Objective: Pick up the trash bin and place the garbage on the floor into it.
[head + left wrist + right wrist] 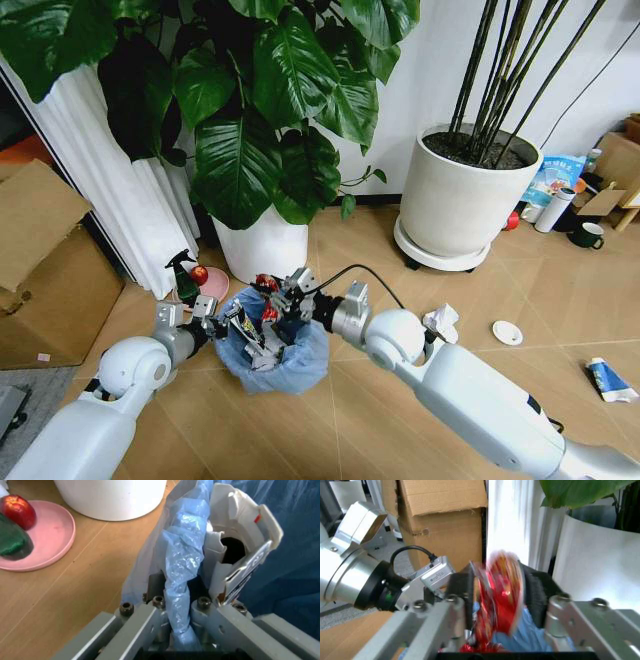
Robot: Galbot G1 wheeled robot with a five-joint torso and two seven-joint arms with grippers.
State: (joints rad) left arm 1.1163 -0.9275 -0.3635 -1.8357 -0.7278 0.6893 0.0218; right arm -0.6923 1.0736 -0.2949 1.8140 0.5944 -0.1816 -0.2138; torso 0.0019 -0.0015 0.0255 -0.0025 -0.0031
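The trash bin [285, 358], a small round bin lined with a crinkly light-blue bag, sits low in front of me between both arms. My left gripper [230, 318] is shut on its rim; the left wrist view shows its jaws pinching the bag's edge [182, 566], with a white carton [240, 551] inside the bin. My right gripper [270, 293] hovers over the bin's opening, opening to let go of a crumpled red wrapper [499, 587]. More garbage lies on the floor to the right: a crumpled white tissue [440, 322], a white disc [507, 332] and a blue-white tube [607, 380].
A white planter [262, 245] with a leafy plant stands right behind the bin, and a larger planter [460, 205] at the back right. A green spray bottle [184, 275] and pink plate [212, 288] are at the left, near cardboard boxes [45, 270]. A dark mug [587, 235] stands far right.
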